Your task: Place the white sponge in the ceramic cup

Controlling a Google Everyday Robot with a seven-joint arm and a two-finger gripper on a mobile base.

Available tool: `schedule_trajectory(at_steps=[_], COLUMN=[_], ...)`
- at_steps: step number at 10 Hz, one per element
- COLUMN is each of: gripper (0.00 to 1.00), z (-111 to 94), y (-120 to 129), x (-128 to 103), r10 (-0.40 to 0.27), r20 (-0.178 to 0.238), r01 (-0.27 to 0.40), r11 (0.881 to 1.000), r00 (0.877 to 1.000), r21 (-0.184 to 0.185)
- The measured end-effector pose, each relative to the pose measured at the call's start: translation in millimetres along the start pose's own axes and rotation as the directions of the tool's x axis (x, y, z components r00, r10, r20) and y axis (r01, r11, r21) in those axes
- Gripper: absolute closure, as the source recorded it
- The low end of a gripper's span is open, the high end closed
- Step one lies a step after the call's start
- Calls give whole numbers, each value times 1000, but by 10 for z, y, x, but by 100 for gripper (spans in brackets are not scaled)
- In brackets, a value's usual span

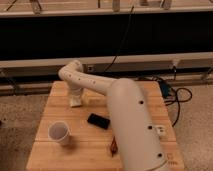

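The tool [75,97] is seen at the rear left of the surface [56,111], directly over the sponge [75,104]; its opening cannot be told. The cup [60,133] is stood upright at front left, well apart from the sponge.

The white arm [127,117] reaches from the lower right across the wooden table [80,155] to its far left part. There the gripper [75,102] points down at the tabletop (what lies beneath its tip cannot be made out). The ceramic cup [60,133] stands upright near the front left, apart from the gripper. A flat black object [98,120] lies between cup and arm.
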Motion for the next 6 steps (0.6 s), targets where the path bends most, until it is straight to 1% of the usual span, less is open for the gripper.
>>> schedule_trajectory(at_steps=[2, 3, 5, 6], gripper=[20, 23, 35, 46], z=[17, 26, 40, 52], y=[-7, -5, -6, -13], x=[-2, -3, -12, -14], r10=[-3, -7, -10, -11], r20=[-3, -7, -8, -8], r01=[3, 7, 10, 11], r11=[1000, 1000, 1000, 1000], r00=[1000, 1000, 1000, 1000], r21=[2, 2, 3, 5])
